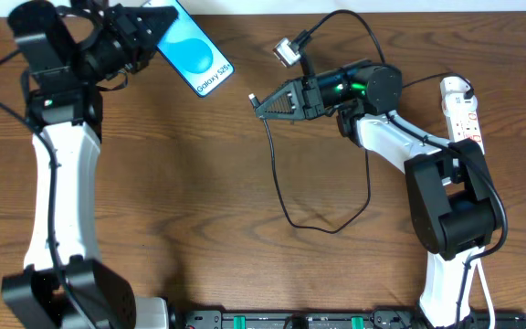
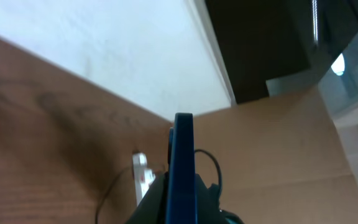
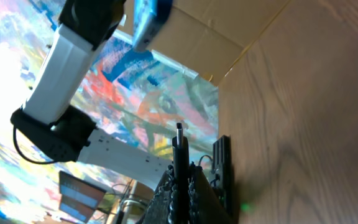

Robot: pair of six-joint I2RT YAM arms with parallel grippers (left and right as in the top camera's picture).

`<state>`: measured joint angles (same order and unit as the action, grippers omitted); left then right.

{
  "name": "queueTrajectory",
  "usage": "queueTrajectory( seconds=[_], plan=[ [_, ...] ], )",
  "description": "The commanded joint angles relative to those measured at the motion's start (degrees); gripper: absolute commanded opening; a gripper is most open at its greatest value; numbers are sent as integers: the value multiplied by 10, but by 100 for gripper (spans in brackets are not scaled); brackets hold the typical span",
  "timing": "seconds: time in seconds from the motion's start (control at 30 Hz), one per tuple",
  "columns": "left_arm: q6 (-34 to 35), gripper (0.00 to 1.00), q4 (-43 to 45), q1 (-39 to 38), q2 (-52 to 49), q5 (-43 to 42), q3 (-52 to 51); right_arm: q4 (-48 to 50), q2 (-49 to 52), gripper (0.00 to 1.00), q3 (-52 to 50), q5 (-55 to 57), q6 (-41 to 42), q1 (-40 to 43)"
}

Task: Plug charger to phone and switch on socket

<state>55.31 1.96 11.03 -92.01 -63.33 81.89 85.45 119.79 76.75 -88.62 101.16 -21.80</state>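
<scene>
The phone [image 1: 199, 57], its blue screen reading "Galaxy S25+", is held off the table at the back left, with my left gripper [image 1: 156, 27] shut on its upper end. In the left wrist view it shows edge-on as a blue slab [image 2: 182, 155] between the jaws. My right gripper [image 1: 259, 102] is shut on the charger's connector end, and the straight tip [image 3: 179, 135] sticks out past the fingers toward the phone, a gap apart. The thin black cable [image 1: 286, 206] loops over the table. The white socket strip [image 1: 464, 110] lies at the far right.
The cable's other end runs to the socket strip. The right arm's elbow is just in front of the strip. A cardboard sheet [image 2: 272, 149] lies beyond the table.
</scene>
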Motion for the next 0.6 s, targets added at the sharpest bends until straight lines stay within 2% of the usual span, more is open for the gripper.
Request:
queueTrajectory(
  seconds=[0.0, 0.2, 0.4, 0.57],
  plan=[
    [10, 7, 5, -1, -38, -58, 1, 5, 5, 1, 1, -7, 17, -16],
    [18, 7, 25, -2, -86, -67, 1, 5, 5, 1, 1, -6, 17, -25],
    [68, 7, 99, -1, -90, -65, 1, 5, 5, 1, 1, 2, 28, -28],
    [98, 7, 162, -1, -90, -96, 1, 5, 5, 1, 1, 3, 32, -44]
  ],
)
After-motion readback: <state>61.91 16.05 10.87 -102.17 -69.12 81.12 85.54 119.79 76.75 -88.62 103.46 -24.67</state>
